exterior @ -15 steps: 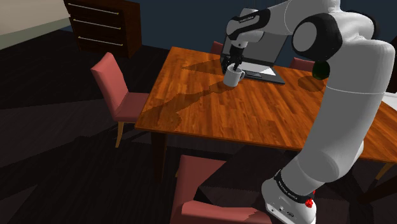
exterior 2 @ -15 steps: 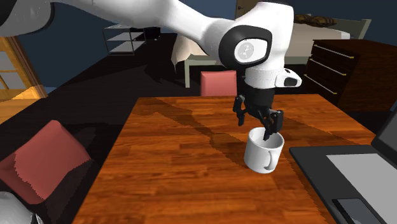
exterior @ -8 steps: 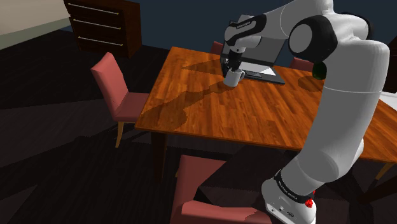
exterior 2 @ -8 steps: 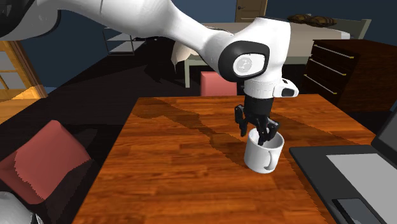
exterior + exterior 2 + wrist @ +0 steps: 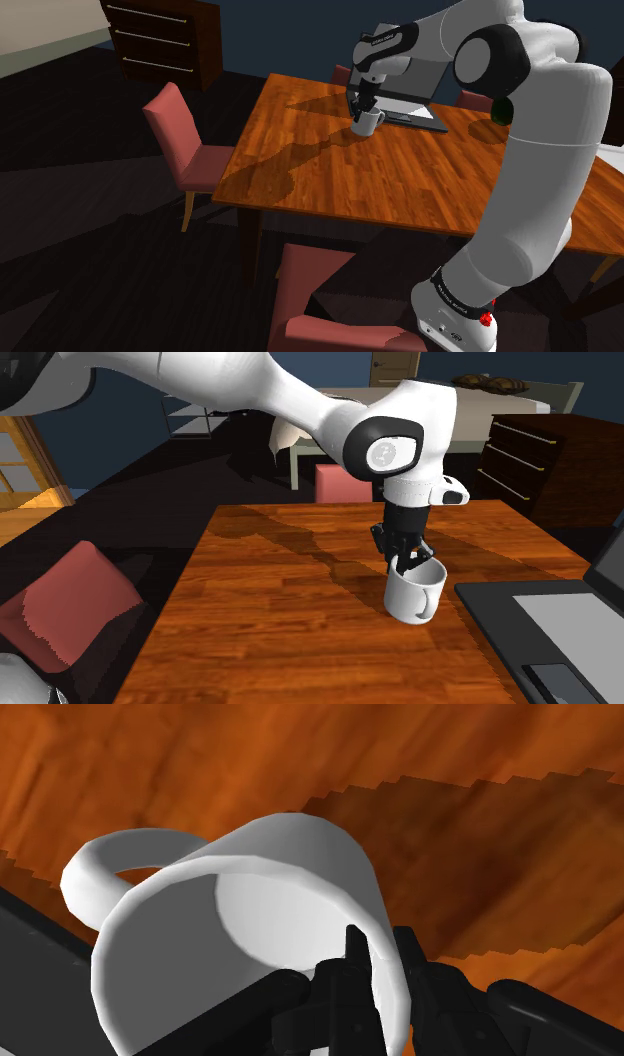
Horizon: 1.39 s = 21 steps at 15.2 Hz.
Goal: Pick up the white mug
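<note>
The white mug [image 5: 413, 597] is on the wooden desk [image 5: 270, 622], just beside the open laptop [image 5: 540, 622], handle turned towards the laptop. The pincer [image 5: 408, 560] is narrow and clasps the mug's rim on the side away from the laptop. In the wrist view, one finger [image 5: 354, 959] is inside the wall and the other outside. The mug is upright; whether its base touches the desk, I cannot tell. The white arm [image 5: 540, 150] arches over the desk, wrist pointing straight down above the mug.
</note>
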Each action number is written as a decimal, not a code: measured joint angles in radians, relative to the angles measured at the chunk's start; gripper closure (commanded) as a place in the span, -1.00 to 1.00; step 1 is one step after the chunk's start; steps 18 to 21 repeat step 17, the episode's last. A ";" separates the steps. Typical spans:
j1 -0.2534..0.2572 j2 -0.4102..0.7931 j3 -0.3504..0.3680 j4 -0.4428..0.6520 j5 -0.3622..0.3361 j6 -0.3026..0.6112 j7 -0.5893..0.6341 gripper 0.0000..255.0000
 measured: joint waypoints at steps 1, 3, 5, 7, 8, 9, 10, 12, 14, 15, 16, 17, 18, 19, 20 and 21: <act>0.000 0.000 0.000 -0.001 0.000 0.001 0.000 1.00; 0.001 -0.005 -0.001 0.005 -0.002 -0.010 0.002 1.00; 0.001 -0.014 -0.003 0.019 -0.006 -0.032 0.004 1.00; 0.002 -0.023 -0.005 0.033 -0.010 -0.054 0.006 1.00; 0.003 -0.027 -0.006 0.039 -0.012 -0.065 0.008 1.00; 0.001 -0.032 -0.007 0.047 -0.014 -0.077 0.007 1.00; 0.002 -0.036 -0.008 0.053 -0.016 -0.087 0.009 1.00; 0.004 -0.045 -0.009 0.069 -0.021 -0.111 0.014 1.00; 0.006 -0.053 -0.010 0.084 -0.024 -0.134 0.019 1.00; 0.004 -0.050 -0.010 0.102 -0.024 -0.149 0.018 1.00; 0.004 -0.054 -0.011 0.109 -0.026 -0.160 0.018 1.00; 0.004 -0.056 -0.011 0.115 -0.026 -0.168 0.020 1.00; 0.004 -0.056 -0.011 0.115 -0.026 -0.168 0.020 1.00; 0.004 -0.056 -0.011 0.115 -0.026 -0.168 0.020 1.00; 0.004 -0.056 -0.011 0.115 -0.026 -0.168 0.020 1.00; 0.004 -0.056 -0.011 0.115 -0.026 -0.168 0.020 1.00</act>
